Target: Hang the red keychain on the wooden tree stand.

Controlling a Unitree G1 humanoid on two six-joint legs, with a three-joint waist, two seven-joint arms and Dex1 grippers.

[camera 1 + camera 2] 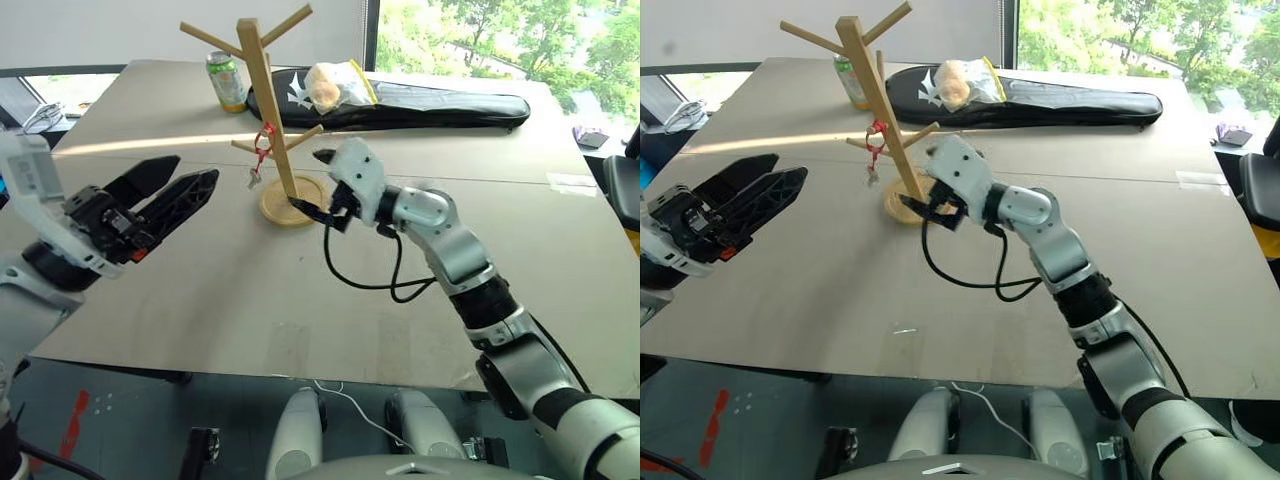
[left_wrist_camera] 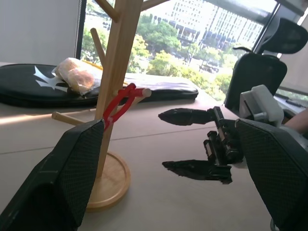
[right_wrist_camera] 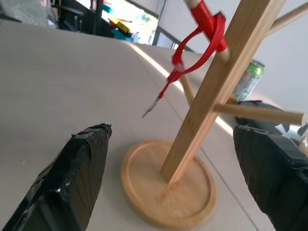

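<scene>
The wooden tree stand [image 1: 268, 100] rises from a round base [image 1: 292, 205] at the table's middle back. The red keychain [image 1: 263, 143] hangs by its loop on a low peg on the stand's left side, its small key [image 3: 151, 106] dangling free above the table. My right gripper [image 1: 308, 180] is open just right of the post, both fingers pointing toward its lower part, touching nothing. The keychain [image 3: 204, 36] sits above and beyond its fingertips. My left gripper [image 1: 197, 168] is open and empty, raised over the table left of the stand.
A green can [image 1: 227, 80] stands behind the stand. A long black bag [image 1: 430, 105] with a wrapped bun [image 1: 328, 88] on it lies along the back. A black cable [image 1: 370, 280] loops under my right forearm. An office chair [image 2: 257, 72] stands off the right side.
</scene>
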